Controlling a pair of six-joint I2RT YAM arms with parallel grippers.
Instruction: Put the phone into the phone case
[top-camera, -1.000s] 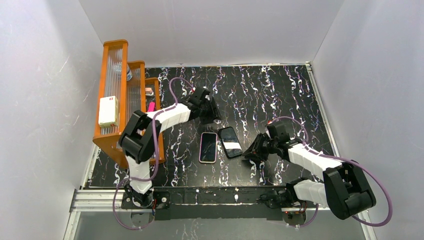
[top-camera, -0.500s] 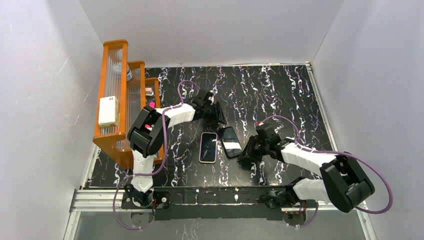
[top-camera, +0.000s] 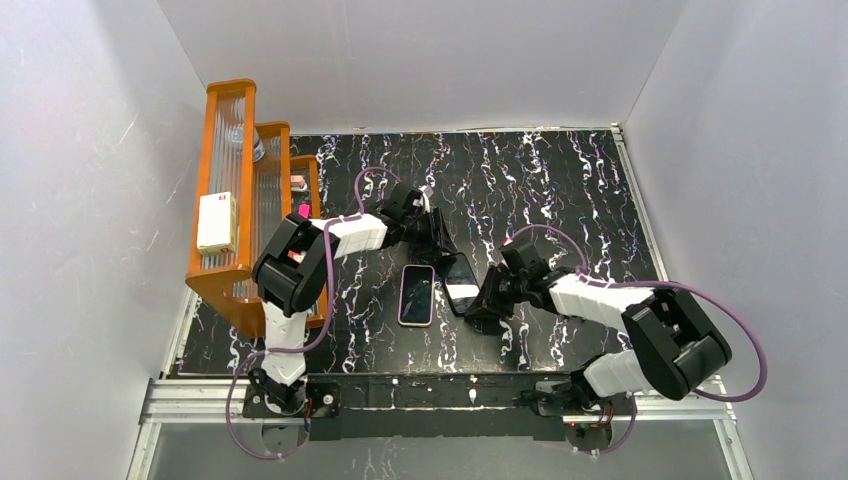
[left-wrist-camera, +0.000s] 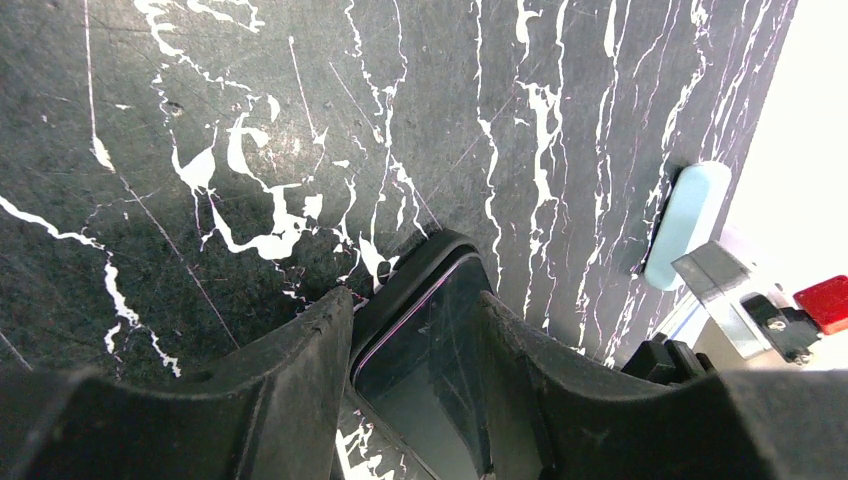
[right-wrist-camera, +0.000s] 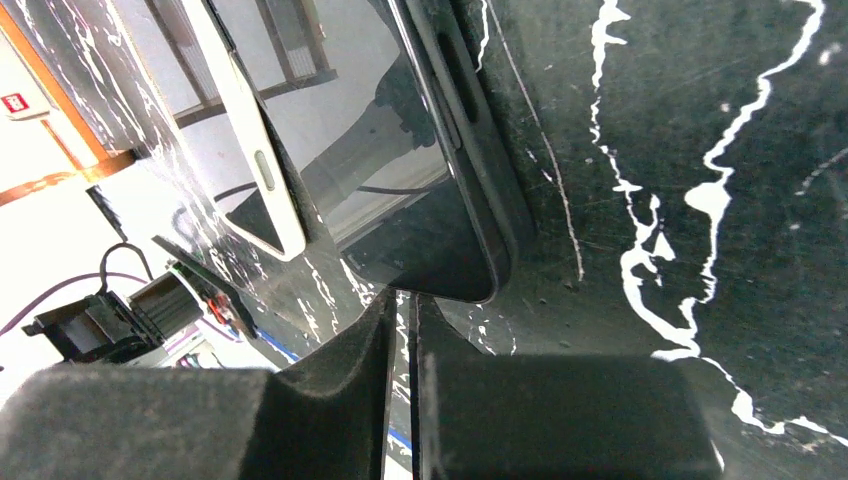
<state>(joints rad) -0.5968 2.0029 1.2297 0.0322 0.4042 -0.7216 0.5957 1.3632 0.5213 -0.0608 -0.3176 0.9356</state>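
Note:
The phone (top-camera: 461, 283), black with a glossy screen, lies flat and slightly askew at mid-table. To its left is a second phone with a pale pink rim. My left gripper (top-camera: 443, 245) is at the phone's far end. In the left wrist view it (left-wrist-camera: 415, 300) stands part open, with the phone (left-wrist-camera: 430, 350) between its fingers and close to both. My right gripper (top-camera: 478, 303) is low at the phone's near end. Its fingers (right-wrist-camera: 403, 295) are shut with nothing between them, tips just short of the phone's (right-wrist-camera: 400, 170) corner. The second phone's pale side (right-wrist-camera: 245, 150) runs alongside.
An orange slatted rack (top-camera: 250, 200) stands along the left edge with a white box (top-camera: 216, 222) on it. White walls close in the black marbled table (top-camera: 560, 190) on three sides. Purple cables loop from both arms.
My left gripper moved right and nearer, arriving astride the phone's far end. My right gripper slid left to the phone's near corner and closed its fingers. Both phones stayed put.

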